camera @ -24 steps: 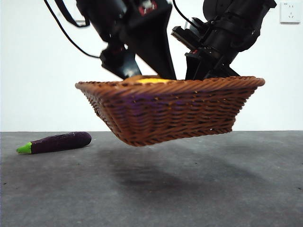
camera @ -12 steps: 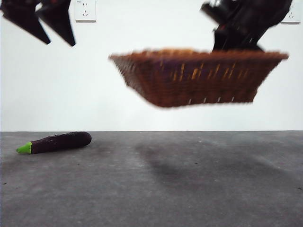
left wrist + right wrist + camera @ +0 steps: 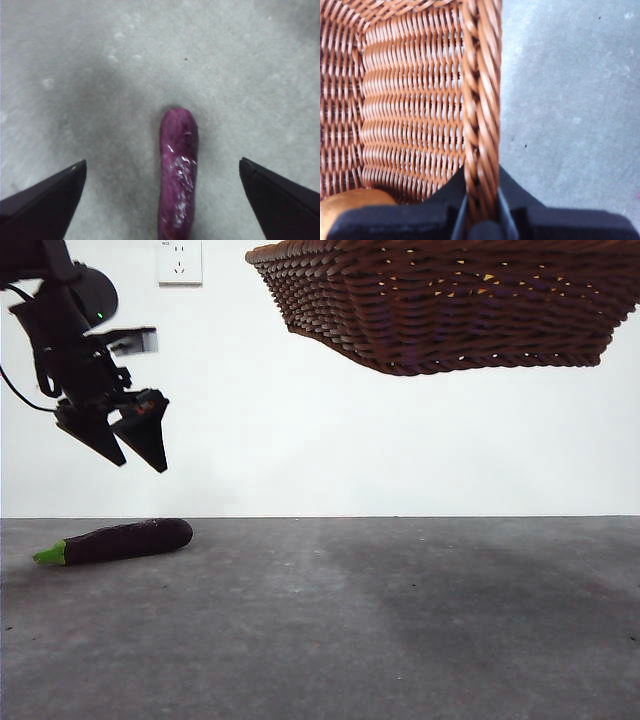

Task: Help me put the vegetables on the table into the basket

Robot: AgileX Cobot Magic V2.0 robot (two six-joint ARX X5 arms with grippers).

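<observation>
The table [image 3: 420, 630] spreads dark grey and mottled across the lower part of the front view. High above it, at the upper right of that view, hangs the basket [image 3: 450, 310], lifted clear off the surface with its woven underside and flared wall showing and a faint shadow on the table beneath. The right hand [image 3: 481, 220] is clamped on the basket's braided rim, one jaw inside the wall and one outside. In the right wrist view a tan-orange potato [image 3: 350, 207] shows in the basket's corner, partly hidden behind the hand.

At the upper left of the front view the left hand [image 3: 125, 445] hangs in the air on its dark arm, tilted, jaws pointing down and spread wide, holding nothing. Directly below it the eggplant [image 3: 120, 540] lies flat on the table, green stem [image 3: 50, 555] toward the left edge. In the left wrist view the purple eggplant [image 3: 177, 170] sits between the two parted jaws, touched by neither.
</observation>
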